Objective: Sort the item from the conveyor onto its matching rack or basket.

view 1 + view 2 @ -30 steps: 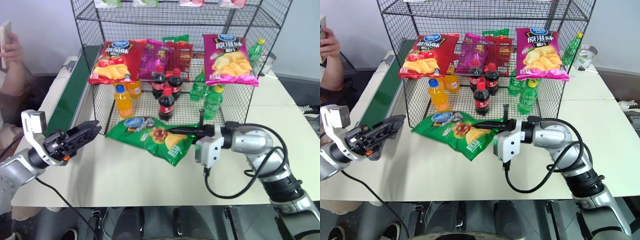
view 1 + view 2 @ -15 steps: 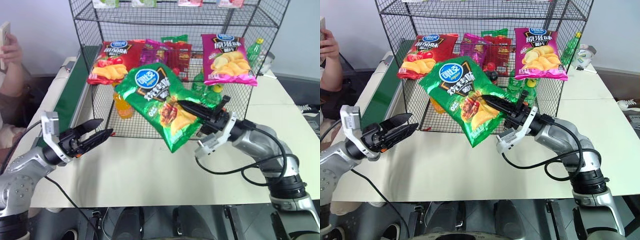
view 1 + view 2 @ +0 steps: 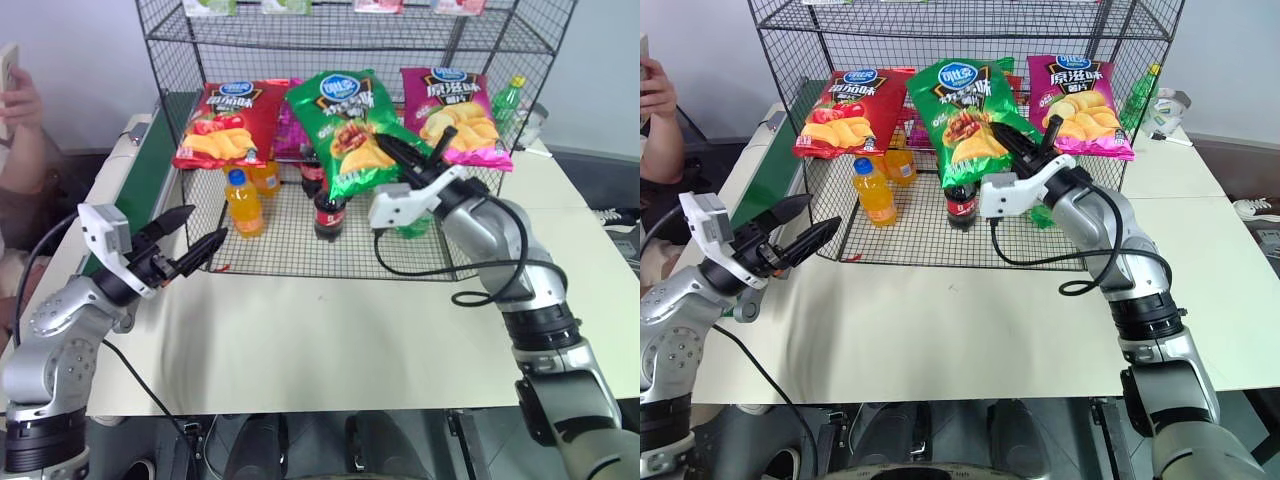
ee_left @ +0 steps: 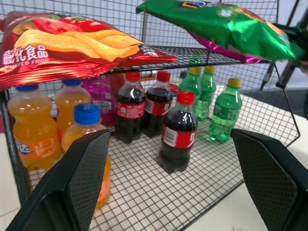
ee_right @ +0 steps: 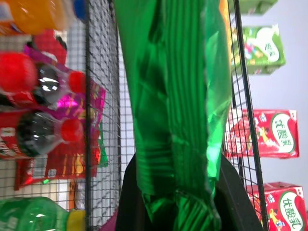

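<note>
The item, a glossy green chip bag [image 3: 345,125], hangs at the front of the rack's middle tier, between a red chip bag [image 3: 225,125] and a magenta chip bag [image 3: 455,105]. My right gripper [image 3: 392,148] is shut on the green bag's lower edge and holds it tilted against the black wire rack [image 3: 300,245]. The bag's crinkled foil [image 5: 173,96] runs up from between my right fingers. Over the table by the rack's front left corner my left gripper [image 3: 207,224] stands open and holds nothing. The dark-green conveyor [image 3: 140,190] runs along the rack's left side.
On the rack's bottom tier stand orange drink bottles [image 3: 243,205], cola bottles [image 4: 175,130] and green soda bottles [image 4: 224,115]. Small boxes sit on the upper tiers. A person's hand with a phone [image 3: 20,95] is at the far left. The cream table [image 3: 320,340] spreads in front.
My right gripper has raised the green bag further above the table and carried it up and forward to the rack's middle tier. The left gripper has rolled and edged forward, still open.
</note>
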